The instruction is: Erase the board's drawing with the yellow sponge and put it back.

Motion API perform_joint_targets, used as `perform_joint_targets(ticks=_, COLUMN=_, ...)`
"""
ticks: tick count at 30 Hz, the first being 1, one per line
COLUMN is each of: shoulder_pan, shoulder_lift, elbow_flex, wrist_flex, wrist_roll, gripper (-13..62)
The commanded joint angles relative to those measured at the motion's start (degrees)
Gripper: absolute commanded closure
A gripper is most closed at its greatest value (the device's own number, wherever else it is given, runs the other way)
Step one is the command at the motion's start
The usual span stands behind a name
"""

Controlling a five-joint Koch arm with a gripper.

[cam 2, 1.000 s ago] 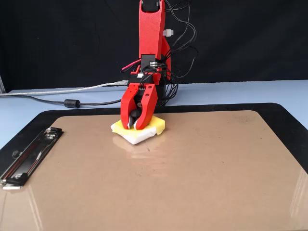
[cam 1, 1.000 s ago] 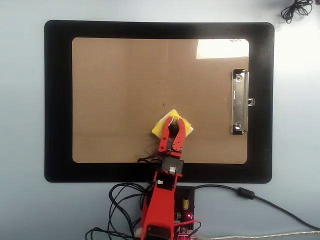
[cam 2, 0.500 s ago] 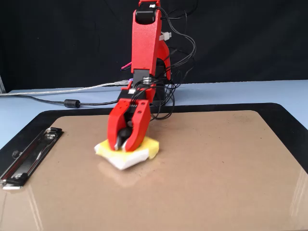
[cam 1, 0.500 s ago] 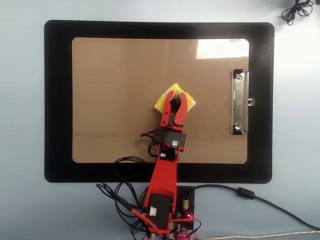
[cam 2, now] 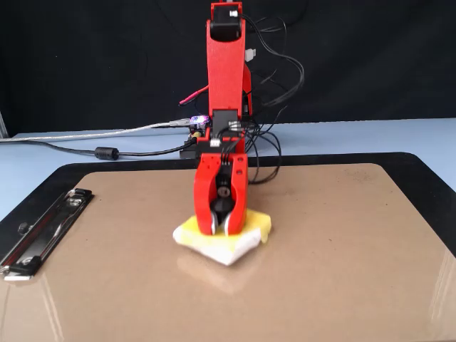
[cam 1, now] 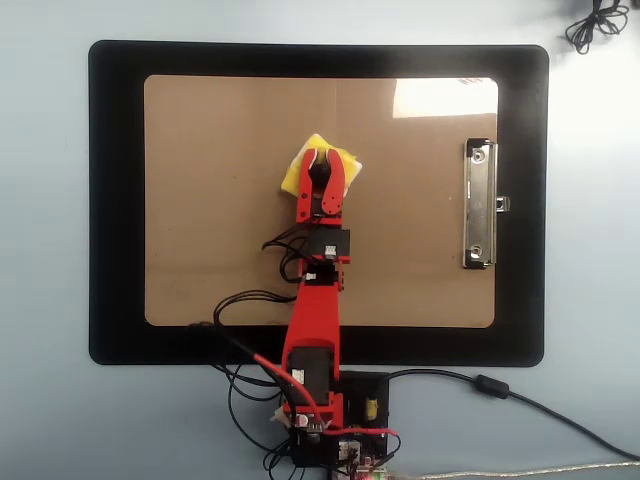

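Jaws of the red gripper [cam 1: 320, 153] are clamped on the small square yellow sponge [cam 2: 258, 225]. It is pressed flat onto the large brown hardboard clipboard [cam 1: 210, 200].

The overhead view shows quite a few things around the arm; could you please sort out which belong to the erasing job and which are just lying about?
Part of the job:
- board
- yellow sponge, gripped by the gripper

Just lying about:
- black mat under the board
- cables by the arm's base
- coiled cord at the top right corner
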Motion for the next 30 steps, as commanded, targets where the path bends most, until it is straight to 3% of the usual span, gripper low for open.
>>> perform_joint_targets(ticks=1, shoulder_pan=-0.6, shoulder_lift=2.4, elbow_flex=1.8, wrist_flex=0.2, wrist_roll=-0.8, gripper=57.5)
perform_joint_targets(ticks=4, shoulder_pan=-1.2, shoulder_lift=15.6, elbow_flex=8.4, wrist_flex=6.3, wrist_roll=-0.9, gripper=57.5)
perform_joint_targets(ticks=8, shoulder_pan=-9.9, shoulder_lift=40.5, elbow_flex=11.7, wrist_flex=34.8, wrist_roll=-2.7, gripper=57.5)
perform_joint_targets(ticks=11, shoulder_pan=-16.9, shoulder_lift=51.9, elbow_flex=7.1, wrist_flex=54.8, wrist_roll=-11.6, gripper=57.5)
perform_joint_targets(ticks=17, shoulder_pan=-35.1, shoulder_lift=51.2, elbow_flex=-1.1, wrist_flex=64.9, wrist_roll=-19.8, gripper=57.5)
perform_joint_targets(ticks=21, shoulder_pan=-42.8, shoulder_lift=42.5, elbow_flex=-6.4, wrist_flex=64.4, wrist_roll=-19.7, gripper=57.5)
perform_joint_targets(ticks=30, shoulder_pan=-47.3, shoulder_lift=35.2, elbow_flex=-10.5, wrist_flex=64.2, wrist_roll=-19.9, gripper=57.3)
